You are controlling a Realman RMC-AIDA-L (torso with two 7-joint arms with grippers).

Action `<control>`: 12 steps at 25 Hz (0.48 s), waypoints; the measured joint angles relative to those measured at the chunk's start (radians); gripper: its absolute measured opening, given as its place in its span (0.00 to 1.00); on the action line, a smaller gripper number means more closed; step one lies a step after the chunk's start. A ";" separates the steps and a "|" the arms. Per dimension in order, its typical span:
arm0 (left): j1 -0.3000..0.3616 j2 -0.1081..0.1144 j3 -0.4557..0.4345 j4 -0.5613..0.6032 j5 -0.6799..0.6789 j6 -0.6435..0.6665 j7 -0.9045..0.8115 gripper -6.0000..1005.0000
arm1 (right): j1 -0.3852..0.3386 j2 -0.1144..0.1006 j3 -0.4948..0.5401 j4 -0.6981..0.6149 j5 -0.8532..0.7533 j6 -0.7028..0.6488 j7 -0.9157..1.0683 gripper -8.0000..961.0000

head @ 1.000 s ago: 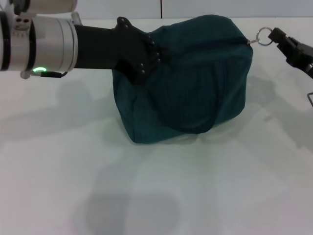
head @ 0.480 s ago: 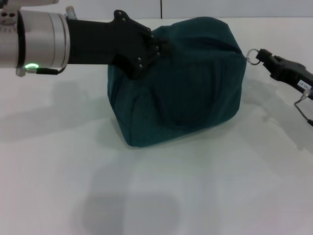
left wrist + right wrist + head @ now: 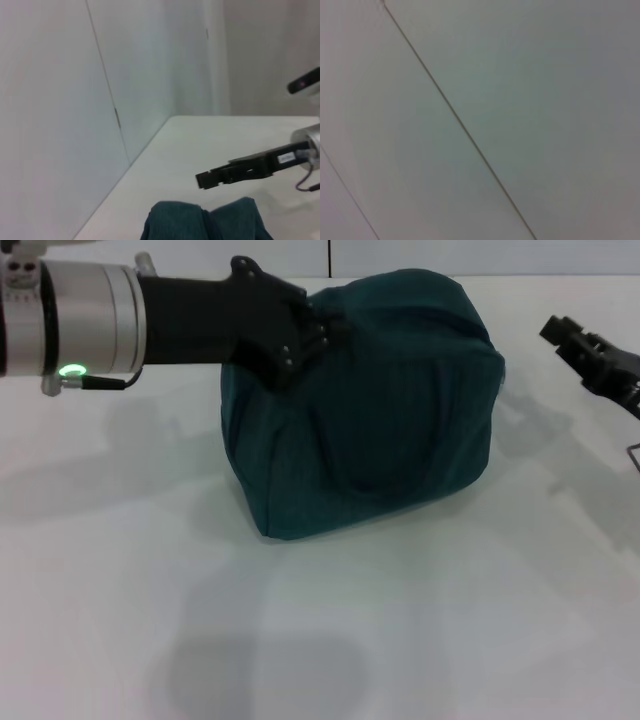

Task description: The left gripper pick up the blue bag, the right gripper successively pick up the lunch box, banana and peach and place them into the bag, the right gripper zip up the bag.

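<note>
While the blue bag (image 3: 365, 405) sat bulging on the white table (image 3: 300, 640) near its far edge, the left gripper (image 3: 322, 332) was pressed into the fabric at the bag's upper left corner — black fingers bunched together against the cloth, apparently clamped on it, though the tips were buried in the folds. Its thick black arm and silver wrist cuff (image 3: 75, 322) reached in from the left, a green light showing on the cuff's underside.

The bag looked closed and rounded, teal-green, with no opening or lining showing; lunch box, banana and peach were not in sight.

The right gripper (image 3: 562, 332) hung just off the bag's upper right corner, clear of the fabric, with table showing between. From the head view its fingers looked close together, gripping nothing. In the left wrist view the same claw (image 3: 204, 179) appeared side-on above a fold of the bag (image 3: 200, 222), a small white label (image 3: 286, 158) on its flank, fingertips together — no ring or cloth between them.

The right wrist view showed only a pale wall with a dark seam.
</note>
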 joint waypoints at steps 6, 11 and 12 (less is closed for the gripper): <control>0.024 0.000 -0.006 -0.016 -0.094 -0.043 0.029 0.15 | -0.029 -0.006 0.002 0.000 0.009 -0.053 -0.025 0.32; 0.082 0.000 -0.017 -0.026 -0.231 -0.111 0.077 0.39 | -0.058 -0.019 0.010 -0.017 0.009 -0.141 -0.033 0.43; 0.098 0.000 -0.024 -0.033 -0.270 -0.114 0.099 0.41 | -0.065 -0.023 0.009 -0.026 0.007 -0.161 -0.033 0.45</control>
